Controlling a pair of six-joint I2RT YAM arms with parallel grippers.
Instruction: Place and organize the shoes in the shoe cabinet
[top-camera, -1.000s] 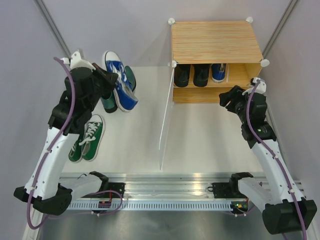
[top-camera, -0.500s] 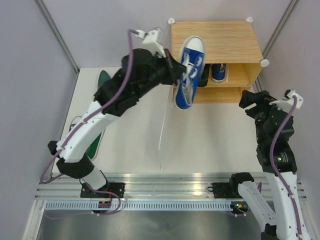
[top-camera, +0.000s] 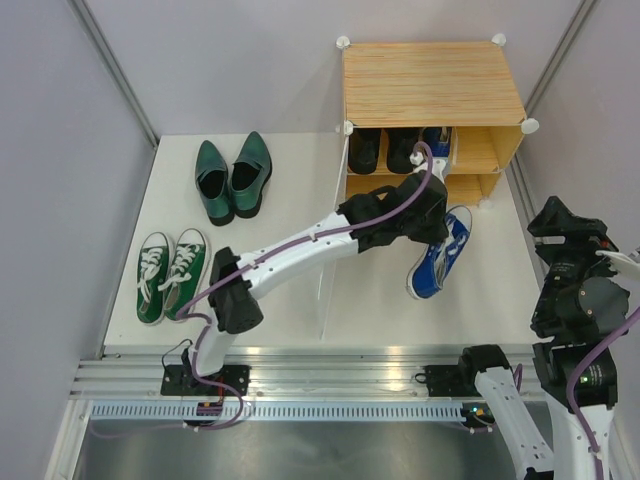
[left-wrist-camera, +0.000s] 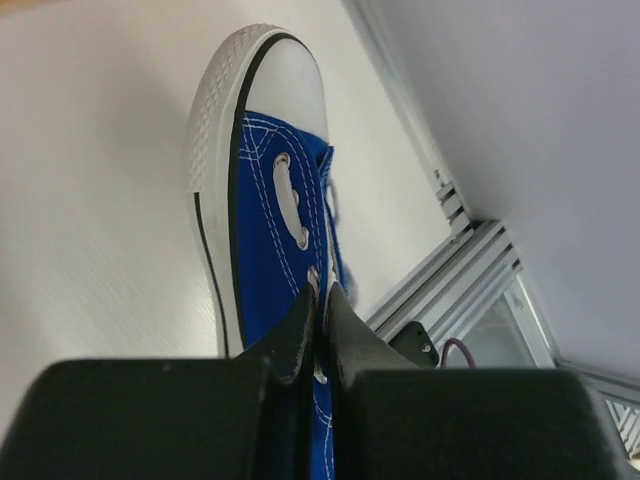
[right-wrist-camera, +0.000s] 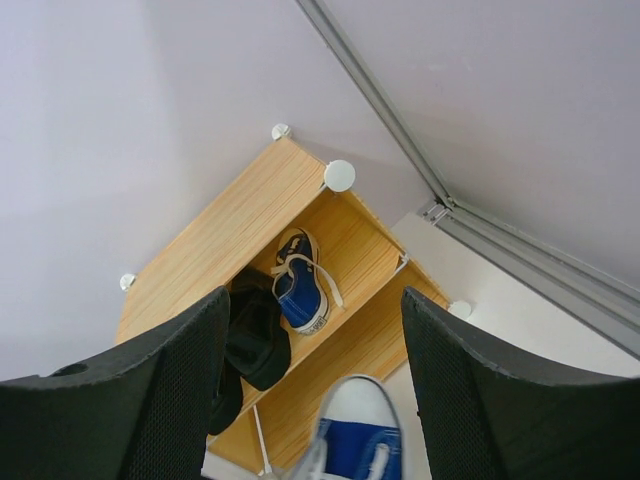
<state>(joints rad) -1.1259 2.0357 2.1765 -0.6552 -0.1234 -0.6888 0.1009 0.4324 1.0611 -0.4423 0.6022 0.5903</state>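
My left gripper (top-camera: 428, 222) is shut on the side edge of a blue canvas sneaker (top-camera: 438, 258), held in front of the shoe cabinet's (top-camera: 430, 85) lower shelf. In the left wrist view the fingers (left-wrist-camera: 300, 320) pinch the sneaker (left-wrist-camera: 265, 190) by its eyelet edge, white toe pointing away. The other blue sneaker (top-camera: 437, 142) and two black dress shoes (top-camera: 385, 150) sit on the upper shelf, also in the right wrist view (right-wrist-camera: 300, 290). Dark green pointed shoes (top-camera: 232, 178) and green sneakers (top-camera: 172, 275) lie at the left. My right gripper (top-camera: 565, 222) is open and empty, at the right edge.
The translucent door panel (top-camera: 328, 240) stands open, running from the cabinet's left corner toward the near rail (top-camera: 320, 365). My left arm reaches across it. Grey walls close in on the left and right. The cabinet's lower shelf (right-wrist-camera: 400, 330) shows bare wood.
My left arm carried the blue sneaker from the left pile, past the cabinet top, down to the front of the lower shelf. My right arm pulled back toward the right edge.
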